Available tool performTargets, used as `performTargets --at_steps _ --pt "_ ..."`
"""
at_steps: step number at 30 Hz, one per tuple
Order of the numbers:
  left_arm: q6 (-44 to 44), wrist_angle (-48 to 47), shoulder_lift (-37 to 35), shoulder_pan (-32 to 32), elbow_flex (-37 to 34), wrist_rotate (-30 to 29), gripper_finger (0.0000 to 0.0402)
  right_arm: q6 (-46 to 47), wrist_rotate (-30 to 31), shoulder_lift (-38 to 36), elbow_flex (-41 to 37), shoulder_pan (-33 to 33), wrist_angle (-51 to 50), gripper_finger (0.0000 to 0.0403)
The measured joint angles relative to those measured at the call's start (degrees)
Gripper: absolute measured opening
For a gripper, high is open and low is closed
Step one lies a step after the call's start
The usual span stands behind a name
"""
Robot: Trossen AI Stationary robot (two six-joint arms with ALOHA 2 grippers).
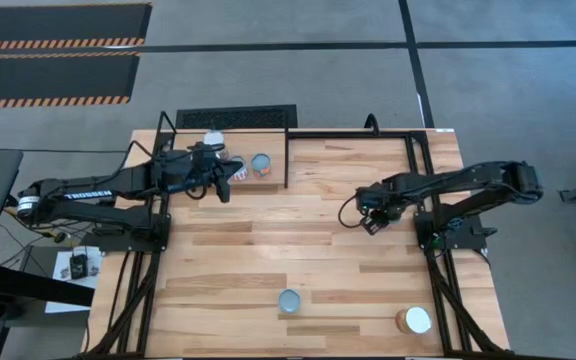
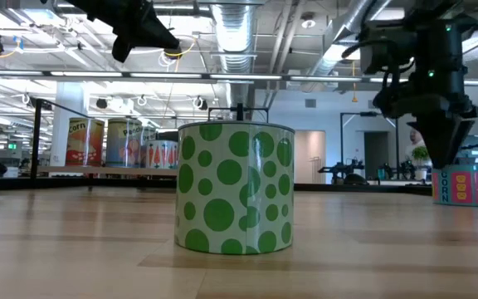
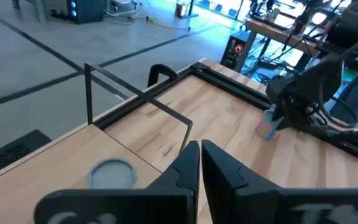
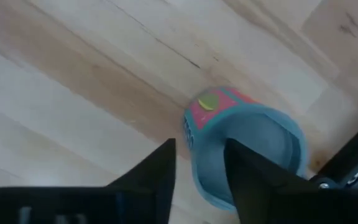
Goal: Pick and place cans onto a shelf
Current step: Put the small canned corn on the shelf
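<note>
Right gripper (image 4: 199,168), fingers parted, hovering over pink-and-teal open-topped tin can (image 4: 247,146); corn label showing only in low view (image 2: 459,184). Left gripper (image 3: 201,163) hanging closed above light-wood shelf (image 3: 166,134).

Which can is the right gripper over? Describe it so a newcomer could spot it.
Start at the black frame post on the table's right side. Just inboard, the right gripper hangs with fingers parted above a can. Unlike the green-dotted can near the front edge, it has a pink-and-teal side label.

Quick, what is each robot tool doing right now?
Left tool: closed, holding nothing, over the light-wood shelf.
Right tool: open, above a pink-and-teal can.
</note>
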Motion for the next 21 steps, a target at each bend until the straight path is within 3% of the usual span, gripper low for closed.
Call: performTargets --at_steps 8,14,21 --pt "-0.36 -0.02 0.00 0.00 0.00 1.78 0.0004 -1.70 -2.44 3.25 1.68 2.19 6.25 0.0018" --pt "-0.45 0.19 0.02 -1.11 0.00 2.55 0.0004 -4.59 -2.69 8.87 10.92 5.39 12.00 0.0022" --pt "2.34 0.24 -0.17 -2.76 0.00 2.71 0.0004 -11.55 0.32 25.48 30.46 7.71 13.93 0.0012"
